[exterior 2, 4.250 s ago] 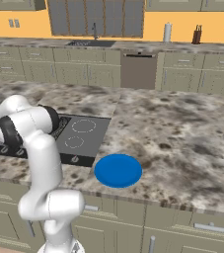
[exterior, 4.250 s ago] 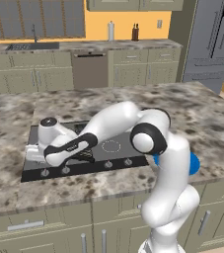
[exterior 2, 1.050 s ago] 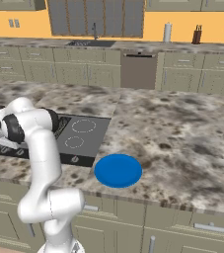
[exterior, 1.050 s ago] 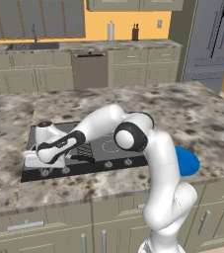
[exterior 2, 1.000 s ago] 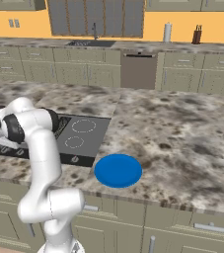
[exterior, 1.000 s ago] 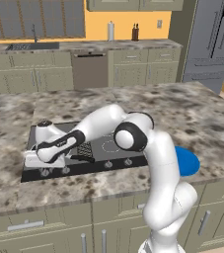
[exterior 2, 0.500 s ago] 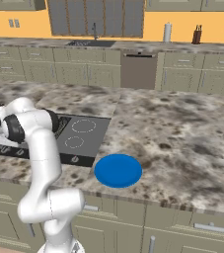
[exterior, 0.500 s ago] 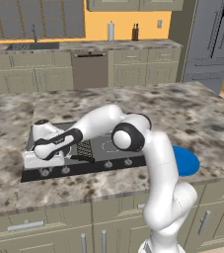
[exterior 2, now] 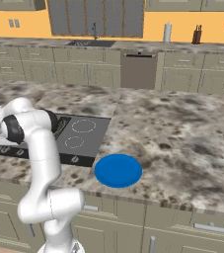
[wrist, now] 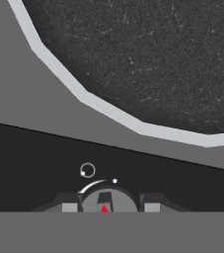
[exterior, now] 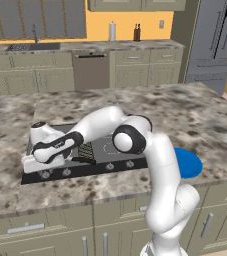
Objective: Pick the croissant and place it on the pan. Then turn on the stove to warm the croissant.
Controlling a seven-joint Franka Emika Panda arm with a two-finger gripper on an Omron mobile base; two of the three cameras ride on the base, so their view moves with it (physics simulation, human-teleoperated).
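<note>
A blue plate (exterior 2: 118, 170) lies flat on the speckled stone counter (exterior 2: 182, 133), near its front edge; across the room a dishwasher (exterior: 90, 70) sits among grey cabinets (exterior 2: 44, 66); a pale canister (exterior: 112, 31) and dark bottles (exterior: 136, 33) stand on the back counter.

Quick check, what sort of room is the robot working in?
A rendered home kitchen, by the look of it: a stove set in a stone-patterned island counter, cabinets along the back wall, and a dishwasher.
</note>
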